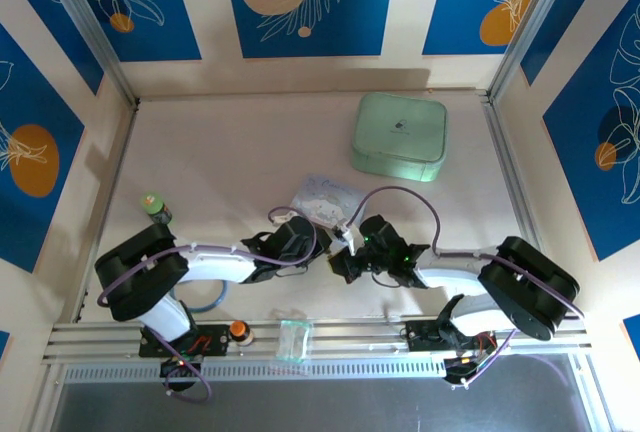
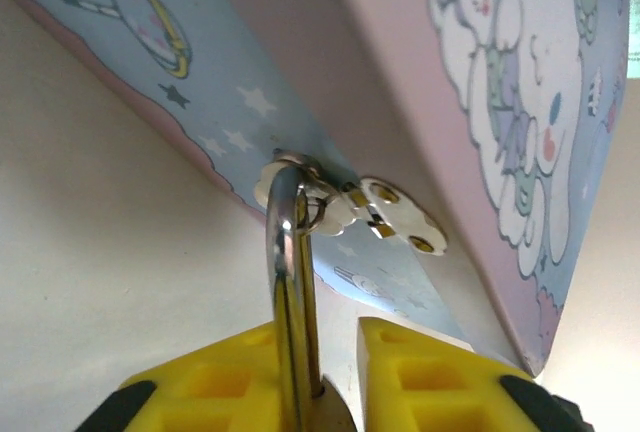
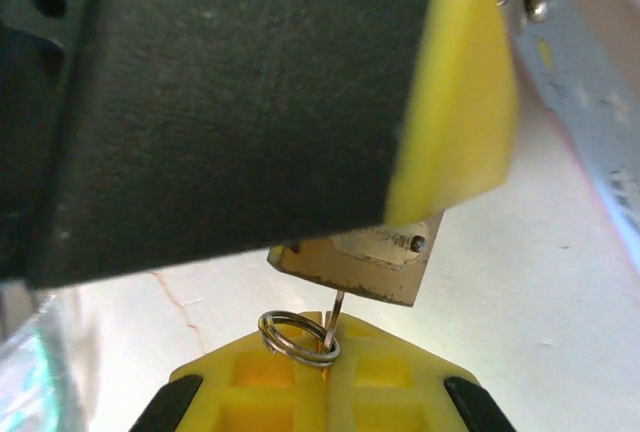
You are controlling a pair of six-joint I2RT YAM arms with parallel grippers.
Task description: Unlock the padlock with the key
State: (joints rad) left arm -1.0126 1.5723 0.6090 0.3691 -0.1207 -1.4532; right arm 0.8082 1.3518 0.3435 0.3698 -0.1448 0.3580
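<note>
Insertion step: thin grey metal key point(image 3: 335, 315), clenched in right pincer point(image 3: 325, 349), seated in brass block padlock point(image 3: 350, 262) gripped by left pincer point(image 2: 330, 347); turning likely needed next.

Your left arm point(image 1: 205, 264) and right arm point(image 1: 452, 274) are white with black joints, looped by purple cables point(image 1: 400, 192); their fingers point(image 2: 430, 377) are ribbed yellow plastic.

Two robot arms reach inward from their bases at the near table edge, elbows swung outward, wrists almost meeting at mid-table. The left arm point(image 1: 200, 264) ends in the left gripper point(image 2: 320, 337), its yellow fingers a narrow way apart, clasping the padlock point(image 3: 350, 267) between them. The right arm point(image 1: 465, 274) carries the right gripper point(image 3: 322, 352) facing it, fingers pressed together, pinching the key point(image 3: 336, 314)
</note>
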